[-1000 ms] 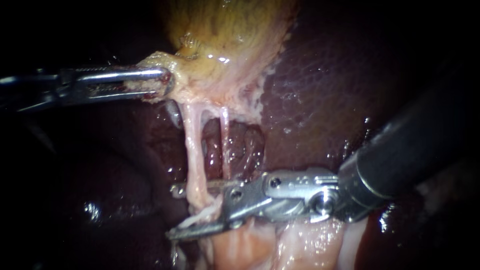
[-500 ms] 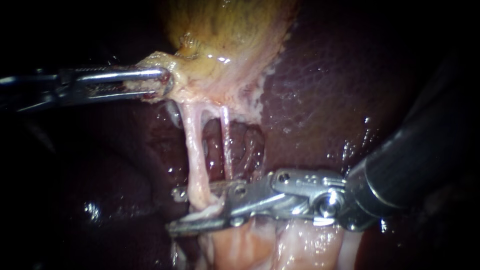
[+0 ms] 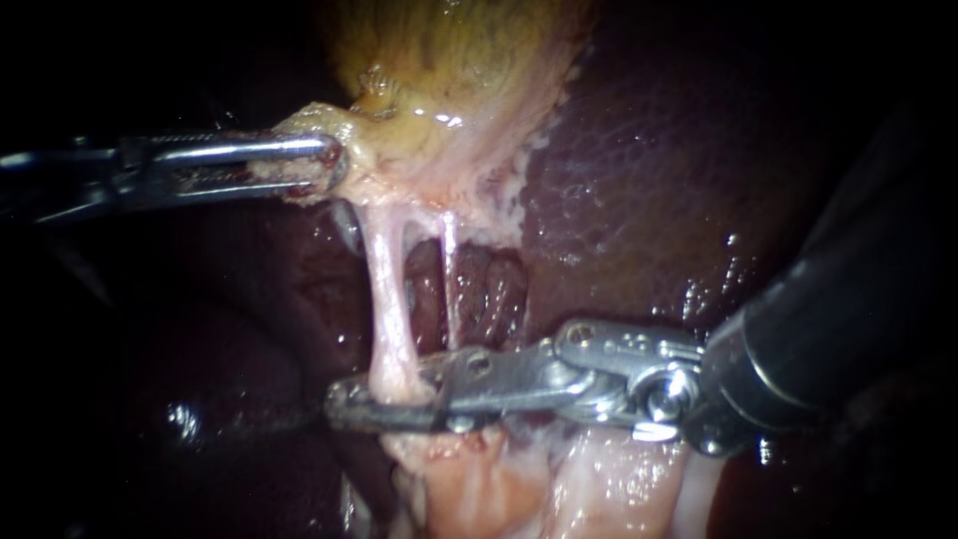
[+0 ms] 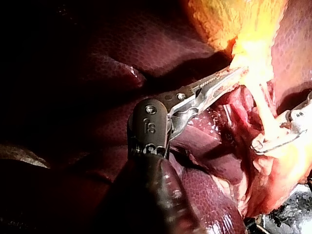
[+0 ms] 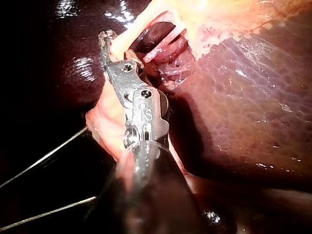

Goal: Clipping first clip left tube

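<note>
Endoscope view: the left tube (image 3: 389,309) runs taut from the gallbladder (image 3: 439,90) down into the right instrument (image 3: 349,402), whose claw pinches it near its lower end. Best to squeeze squarely, with the thin right tube (image 3: 451,289) just beside left out. The left instrument (image 3: 321,165), claw pinching gallbladder tissue, gives tension.

From the left, the left instrument (image 3: 331,165) clamps the gallbladder (image 3: 449,80) at its lower edge, with the liver (image 3: 639,180) behind and to the right. Below the gallbladder hang the left tube (image 3: 387,309) and, just beside it, the right tube (image 3: 451,284). From the right, the right instrument (image 3: 351,401) crosses in front of the right tube, jaws clamped across the left tube's lower end.
</note>
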`<state>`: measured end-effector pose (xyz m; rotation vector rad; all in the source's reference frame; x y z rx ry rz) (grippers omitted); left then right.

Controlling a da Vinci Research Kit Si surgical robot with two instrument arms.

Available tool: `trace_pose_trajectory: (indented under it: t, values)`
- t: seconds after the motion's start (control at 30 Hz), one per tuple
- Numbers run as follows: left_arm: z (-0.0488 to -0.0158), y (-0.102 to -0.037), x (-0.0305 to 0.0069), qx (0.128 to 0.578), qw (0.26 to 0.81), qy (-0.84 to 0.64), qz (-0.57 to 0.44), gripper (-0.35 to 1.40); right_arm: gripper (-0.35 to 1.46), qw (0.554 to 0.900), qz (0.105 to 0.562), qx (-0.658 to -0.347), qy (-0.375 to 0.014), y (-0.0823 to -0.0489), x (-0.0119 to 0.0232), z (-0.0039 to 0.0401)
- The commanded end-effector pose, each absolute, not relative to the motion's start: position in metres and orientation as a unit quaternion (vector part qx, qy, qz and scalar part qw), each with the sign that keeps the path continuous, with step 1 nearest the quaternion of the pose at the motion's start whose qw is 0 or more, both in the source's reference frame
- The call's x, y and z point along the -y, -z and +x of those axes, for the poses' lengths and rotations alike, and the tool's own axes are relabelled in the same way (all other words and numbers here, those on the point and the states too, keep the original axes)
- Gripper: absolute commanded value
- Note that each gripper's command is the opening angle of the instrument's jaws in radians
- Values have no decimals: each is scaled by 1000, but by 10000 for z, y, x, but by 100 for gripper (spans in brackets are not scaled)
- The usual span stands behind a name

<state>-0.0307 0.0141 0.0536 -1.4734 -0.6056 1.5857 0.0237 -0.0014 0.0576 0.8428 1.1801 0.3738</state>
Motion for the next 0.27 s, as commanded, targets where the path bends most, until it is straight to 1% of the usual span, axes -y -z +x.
trace_pose_trajectory:
  t: [0.03, 0.27]
  values:
    - [-307, -536, -141, 243, 432, -636, -591, -35, -35, 733, 383, -537, -170, -577, 15, 239]
    - [-307, -536, -141, 243, 432, -636, -591, -35, -35, 733, 382, -537, -170, -579, 14, 239]
